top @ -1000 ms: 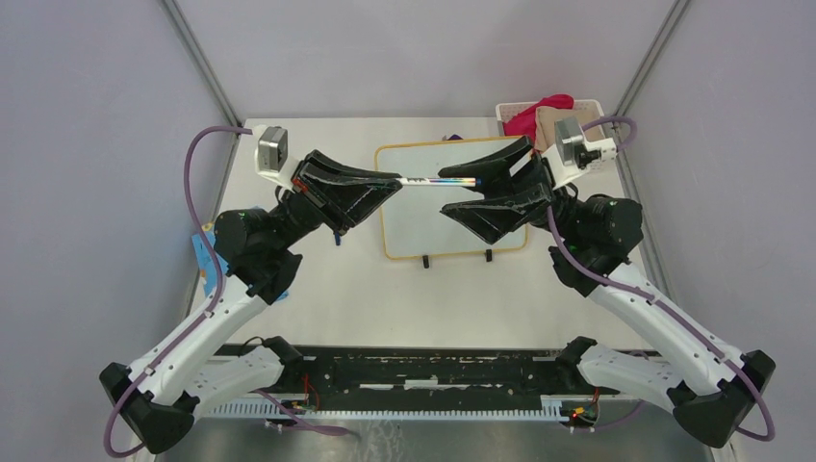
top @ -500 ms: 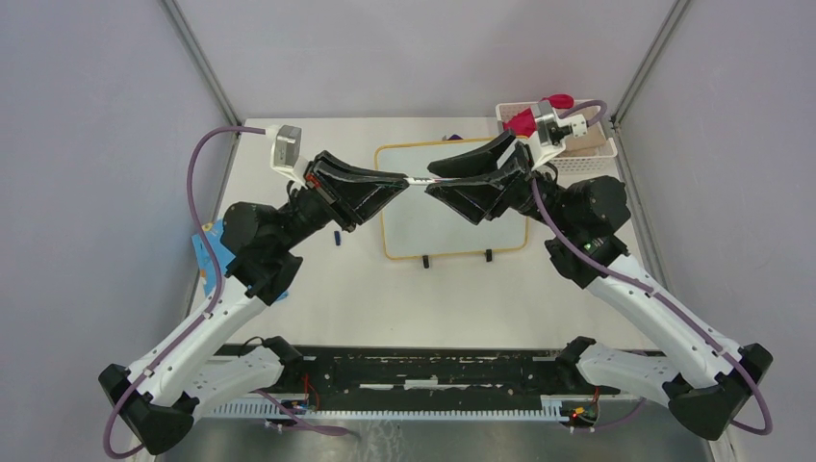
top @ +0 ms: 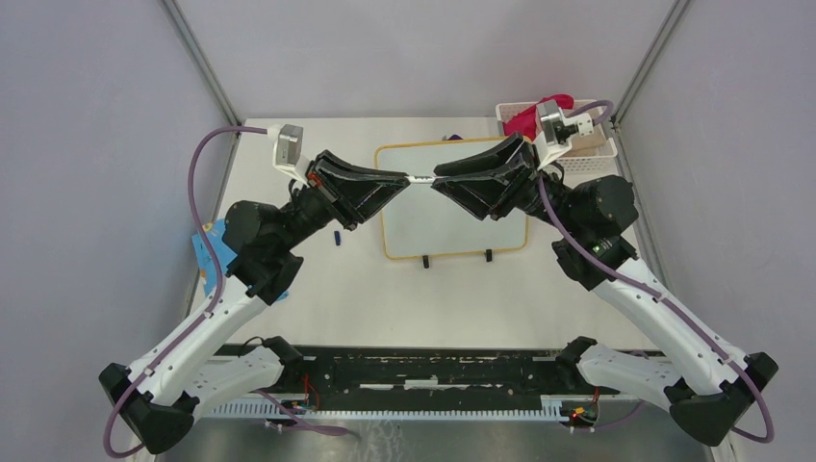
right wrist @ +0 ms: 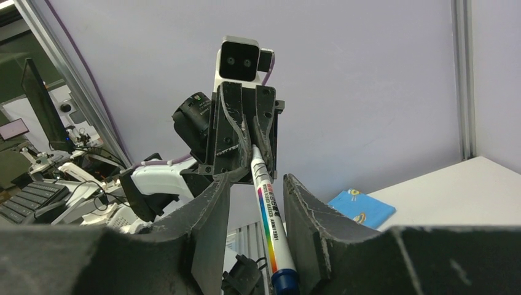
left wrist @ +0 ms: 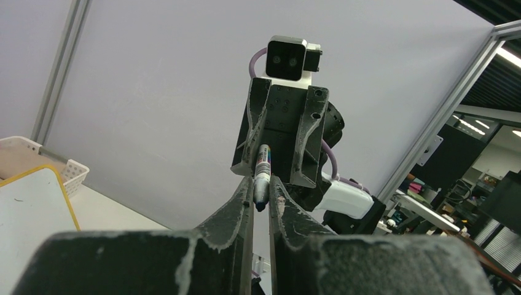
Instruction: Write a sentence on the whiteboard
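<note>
The two tools meet above the whiteboard [top: 452,221] and cover part of its middle. The rest of it lies flat towards the far end of the pale desk [top: 385,298], black feet facing the arms. The left tool [top: 399,183] is clamped on the dark tip of a marker [right wrist: 268,224]. The right tool [top: 438,183] has its jaws apart around the barrel, with a gap showing beside it.

The left arm half hides a blue card [top: 210,252]. Near it lies a small dark bit [top: 337,236] I can't identify. The right wrist cuts off a basket [top: 582,166] holding red cloth [top: 524,120]. The walls are lilac-grey, with aluminium posts in the corners.
</note>
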Tool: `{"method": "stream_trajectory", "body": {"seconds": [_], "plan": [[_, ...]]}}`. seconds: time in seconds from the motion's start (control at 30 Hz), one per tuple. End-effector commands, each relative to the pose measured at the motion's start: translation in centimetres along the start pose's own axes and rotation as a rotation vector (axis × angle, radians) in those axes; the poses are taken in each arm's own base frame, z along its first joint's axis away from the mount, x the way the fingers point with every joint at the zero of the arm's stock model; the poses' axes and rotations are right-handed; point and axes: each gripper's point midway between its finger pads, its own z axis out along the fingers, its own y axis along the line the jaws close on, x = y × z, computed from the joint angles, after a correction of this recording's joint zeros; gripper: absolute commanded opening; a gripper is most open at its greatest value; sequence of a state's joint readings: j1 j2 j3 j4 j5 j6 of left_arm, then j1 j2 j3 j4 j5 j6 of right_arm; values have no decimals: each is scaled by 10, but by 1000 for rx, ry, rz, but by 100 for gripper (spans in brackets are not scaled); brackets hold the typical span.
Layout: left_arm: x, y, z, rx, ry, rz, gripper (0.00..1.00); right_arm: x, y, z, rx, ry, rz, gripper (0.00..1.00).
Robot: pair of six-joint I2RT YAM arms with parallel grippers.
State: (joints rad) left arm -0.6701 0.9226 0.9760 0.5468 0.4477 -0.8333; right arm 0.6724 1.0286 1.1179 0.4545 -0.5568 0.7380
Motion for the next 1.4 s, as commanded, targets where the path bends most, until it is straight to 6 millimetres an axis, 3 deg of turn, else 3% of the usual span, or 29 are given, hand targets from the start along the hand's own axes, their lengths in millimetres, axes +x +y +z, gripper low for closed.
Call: {"method": "stream_trajectory", "body": {"seconds": [0.0, 0.37, 0.63, 1.1, 1.37], "plan": [[-9, -11, 4, 35, -13, 33, 2, -20, 18, -4, -53, -56, -29, 41], [-11, -11, 7, 35, -10, 31, 2, -19, 20, -5, -66, -47, -21, 35], [-12, -12, 8, 36, -7, 37, 2, -15, 15, -4, -52, -30, -19, 38], [-8, -8, 8, 28, 3, 32, 2, -16, 14, -4, -52, -38, -26, 21], [-6, -5, 8, 18, 6, 33, 2, -17, 16, -4, -60, -41, -28, 7]]}}
